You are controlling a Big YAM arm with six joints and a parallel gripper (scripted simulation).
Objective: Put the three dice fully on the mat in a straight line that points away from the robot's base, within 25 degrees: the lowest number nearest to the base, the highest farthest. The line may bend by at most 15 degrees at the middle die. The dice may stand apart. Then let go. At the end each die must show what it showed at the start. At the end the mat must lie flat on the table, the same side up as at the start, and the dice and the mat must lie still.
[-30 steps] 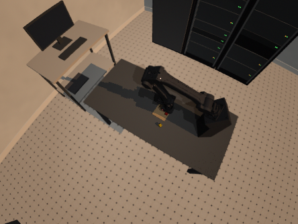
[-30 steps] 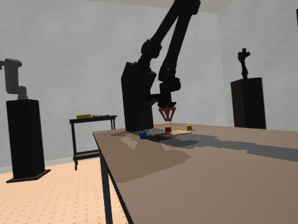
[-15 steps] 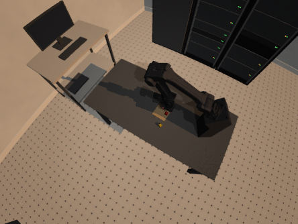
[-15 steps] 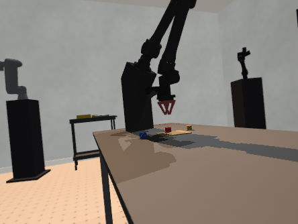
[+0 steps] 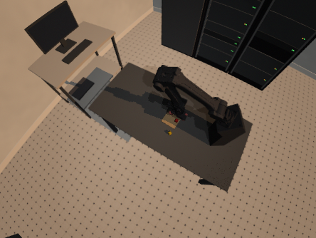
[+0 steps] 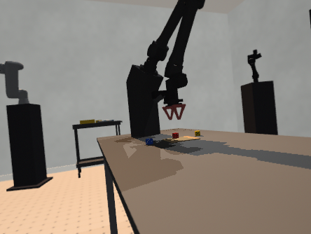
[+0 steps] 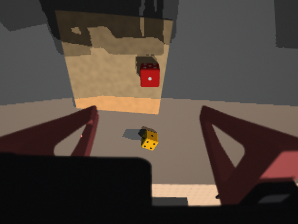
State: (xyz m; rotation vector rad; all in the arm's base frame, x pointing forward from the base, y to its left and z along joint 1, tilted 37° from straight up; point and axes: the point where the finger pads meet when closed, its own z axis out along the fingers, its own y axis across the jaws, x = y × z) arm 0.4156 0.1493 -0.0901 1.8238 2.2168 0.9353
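The tabletop [image 6: 217,182] is a broad brown surface crossed by dark shadow, and the black arm [image 6: 175,45] reaches down over it from a tall black base block [image 6: 141,101]. Beneath the arm lies the tan mat [image 7: 117,75], flat, partly in the arm's shadow. Above it hangs the tool [image 6: 174,112], raised well off the surface, its red fingers spread wide with nothing between them. The red die [image 7: 149,76] sits on the mat near its right edge in the wrist view, showing a single white pip on its upper face. The yellow die [image 7: 149,140] rests on the bare tabletop just off the mat's near edge in the wrist view, tilted relative to the mat's sides, dark pips visible but too small to count. The blue die [image 6: 149,141] stands on the tabletop off the mat, in the exterior view on the side opposite the yellow one and close to the base block.
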